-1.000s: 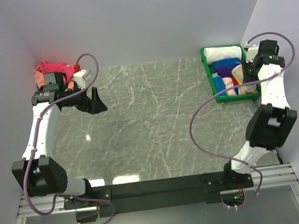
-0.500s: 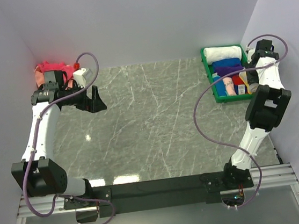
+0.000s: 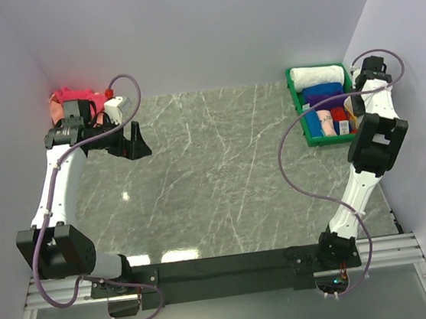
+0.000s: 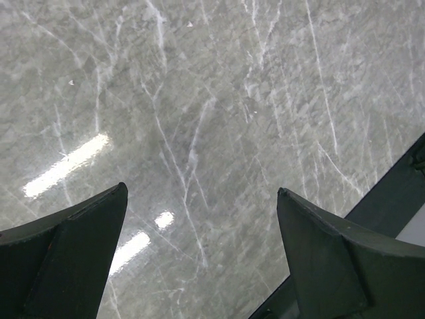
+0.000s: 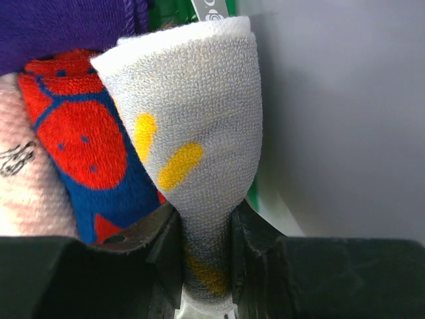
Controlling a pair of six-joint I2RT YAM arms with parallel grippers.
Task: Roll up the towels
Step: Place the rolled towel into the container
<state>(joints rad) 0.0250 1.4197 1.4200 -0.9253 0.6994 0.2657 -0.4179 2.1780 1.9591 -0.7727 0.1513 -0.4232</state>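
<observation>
Grey marble counter [image 4: 212, 100] lay beneath my left jaws, which hung wide apart, holding nothing. My right jaws pinched a white yellow-spotted towel [image 5: 199, 133] at the three o'clock side of the green tray [image 3: 326, 141]. A red-and-blue towel [image 5: 93, 146] pressed against it at nine o'clock. Crimson towels [image 3: 75, 94] lay heaped at the counter's ten o'clock.

A: How much of the yellow-spotted white towel [image 5: 199, 119] does the right wrist view show?
B: Its lower end is hidden between the fingers [image 5: 166, 249] of the right pincer [image 5: 206, 226]. The top edge cuts the purple towel [image 5: 66, 26], the left edge the pale pink towel [image 5: 16, 186].
A: And from above?
B: The crimson towel [image 3: 75, 94] lies partly behind the left arm [image 3: 59, 177]. The right pincer's grip is too small to tell.
</observation>
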